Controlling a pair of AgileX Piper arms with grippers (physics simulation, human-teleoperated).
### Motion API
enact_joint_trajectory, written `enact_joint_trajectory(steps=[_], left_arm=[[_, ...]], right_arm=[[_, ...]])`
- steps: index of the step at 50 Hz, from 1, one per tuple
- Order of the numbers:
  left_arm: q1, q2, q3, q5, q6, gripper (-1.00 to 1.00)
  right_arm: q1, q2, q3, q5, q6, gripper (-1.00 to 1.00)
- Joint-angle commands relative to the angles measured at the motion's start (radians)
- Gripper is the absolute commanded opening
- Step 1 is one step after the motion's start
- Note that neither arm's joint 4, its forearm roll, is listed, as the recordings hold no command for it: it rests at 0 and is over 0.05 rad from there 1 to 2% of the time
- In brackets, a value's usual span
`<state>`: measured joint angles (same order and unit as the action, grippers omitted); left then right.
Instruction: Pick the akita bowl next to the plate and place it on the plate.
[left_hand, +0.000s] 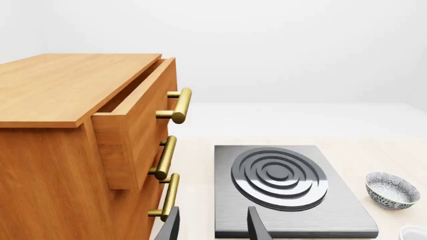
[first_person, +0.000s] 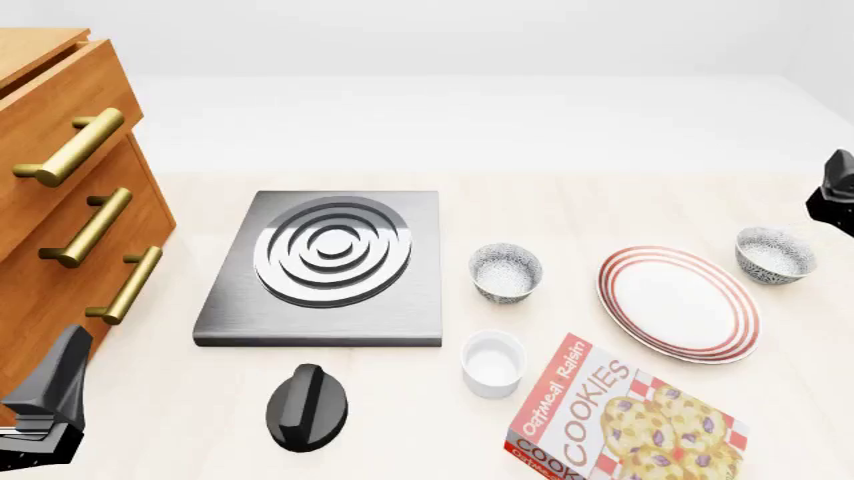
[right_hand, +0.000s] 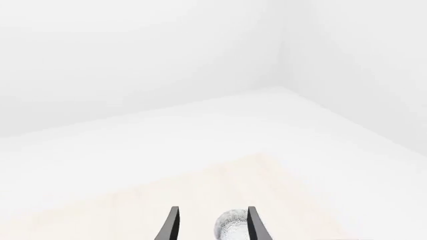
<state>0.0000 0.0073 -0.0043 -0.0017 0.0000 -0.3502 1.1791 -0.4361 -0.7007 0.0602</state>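
Right claw (right_hand: 212, 227) parted, empty, akita bowl (right_hand: 231, 223) between fingertips, beyond them

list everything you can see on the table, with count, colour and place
akita bowl: 2, grey-white speckled; one just right of the plate, the other between plate and stove
plate: 1, white with red rings, right of centre
white cup: 1, front of centre
cookie box: 1, red and white, front right
stove plate: 1, dark grey with ringed burner, centre left
knob: 1, black, in front of stove
cabinet: 1, wooden, brass handles, far left, top drawer partly open
left gripper: open, front left
right gripper: open, far right
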Motion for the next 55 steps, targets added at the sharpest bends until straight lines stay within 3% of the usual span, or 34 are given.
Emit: enact_joint_trajectory(steps=[1,55], left_arm=[[0.0,0.0,0.0,0.0,0.0,1.0],[0.0,0.0,0.0,0.0,0.0,1.0]], right_arm=[[-0.015,0.011,-0.011,0.002,0.009,1.0],[-0.094,0.104,-0.05,-0.022,0.042,1.0]])
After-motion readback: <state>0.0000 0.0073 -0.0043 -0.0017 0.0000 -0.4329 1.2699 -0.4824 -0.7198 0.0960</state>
